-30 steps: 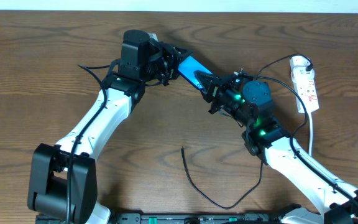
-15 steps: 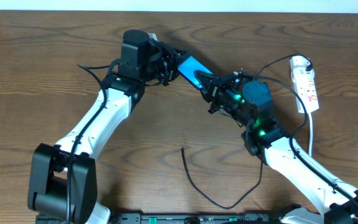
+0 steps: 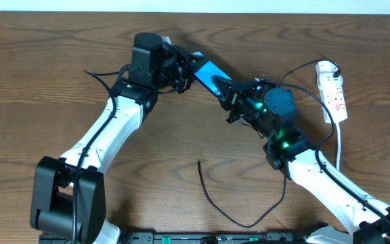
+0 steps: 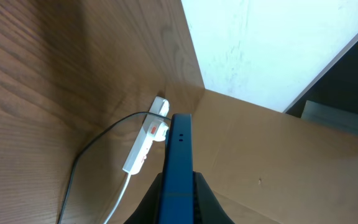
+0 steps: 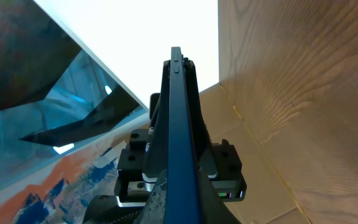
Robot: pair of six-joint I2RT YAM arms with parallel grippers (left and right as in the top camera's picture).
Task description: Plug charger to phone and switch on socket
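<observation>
Phone (image 3: 207,70) pinched at opposite ends by your left hand (image 3: 191,68) and right hand (image 3: 224,90). Move arms unevenly: it twists loose, drops. Charger (image 3: 212,200) lies unheld near surface (image 3: 32,81) front edge.

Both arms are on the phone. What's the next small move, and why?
Probably part the fingers of the right gripper and back it off the phone. The left gripper is shut on the phone's other end, so one arm should hold it, while the charger lies untouched on the table by the right arm.
</observation>
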